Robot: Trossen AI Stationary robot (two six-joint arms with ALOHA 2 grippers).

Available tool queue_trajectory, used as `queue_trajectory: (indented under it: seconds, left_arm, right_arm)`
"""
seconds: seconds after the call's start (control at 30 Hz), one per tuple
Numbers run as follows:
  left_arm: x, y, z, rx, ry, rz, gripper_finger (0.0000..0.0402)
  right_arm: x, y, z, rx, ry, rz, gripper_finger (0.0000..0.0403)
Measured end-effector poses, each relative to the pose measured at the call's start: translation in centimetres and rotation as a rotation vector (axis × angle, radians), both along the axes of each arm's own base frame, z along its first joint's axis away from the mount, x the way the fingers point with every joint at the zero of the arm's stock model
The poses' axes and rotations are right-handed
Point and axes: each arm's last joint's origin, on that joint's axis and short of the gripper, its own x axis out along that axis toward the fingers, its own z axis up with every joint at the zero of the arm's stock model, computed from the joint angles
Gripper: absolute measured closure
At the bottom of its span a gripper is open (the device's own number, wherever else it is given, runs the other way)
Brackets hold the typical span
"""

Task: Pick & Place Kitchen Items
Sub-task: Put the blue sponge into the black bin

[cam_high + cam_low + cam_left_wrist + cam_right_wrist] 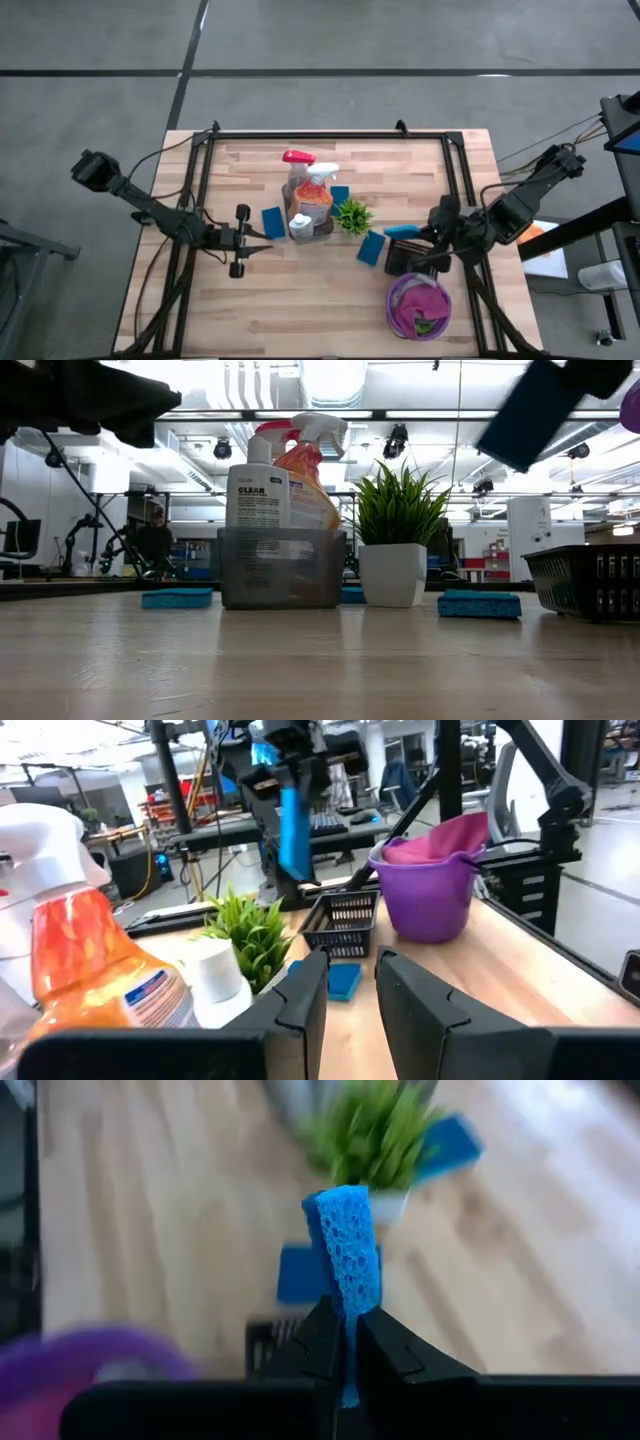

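1 blue sponge [345, 1250] held upright; 3 [273, 222] lie flat on the table.

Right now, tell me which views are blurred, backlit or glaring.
Right wrist view: the held sponge is sharp, while the plant and table behind are out of focus. Low view: bright ceiling lights backlight the spray bottles, and the sponge overhead is a blur. Left wrist view: glare at the picture's top.

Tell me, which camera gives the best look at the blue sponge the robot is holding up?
The right wrist view: the held sponge stands upright, filling the middle, pinched by the right gripper. The high view shows it small, above the black basket. The low view catches it at the top corner; the left wrist view shows it far off.
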Motion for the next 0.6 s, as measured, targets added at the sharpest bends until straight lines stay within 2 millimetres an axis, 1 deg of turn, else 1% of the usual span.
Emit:
queue_trajectory:
  seconds: [0.1, 0.3, 0.43, 0.6]
  left_arm:
    - [0.1, 0.2, 0.0, 0.001, 0.000, 0.013, 0.0310]
    - [0.2, 0.5, 0.0, 0.012, 0.000, 0.033, 0.0310]
    - [0.3, 0.7, 0.0, 0.020, -0.001, 0.043, 0.0310]
    - [0.3, 0.7, 0.1, 0.025, -0.005, 0.043, 0.0310]
  right_arm:
    - [-0.3, 0.0, 0.4, 0.040, 0.070, 0.035, 0.0385]
    - [-0.7, -0.1, 1.3, 0.074, 0.201, 0.028, 0.0385]
    - [-0.6, -0.1, 0.8, 0.084, 0.319, 0.010, 0.0385]
    - [0.3, 0.4, 0.0, 0.106, 0.411, 0.005, 0.0385]
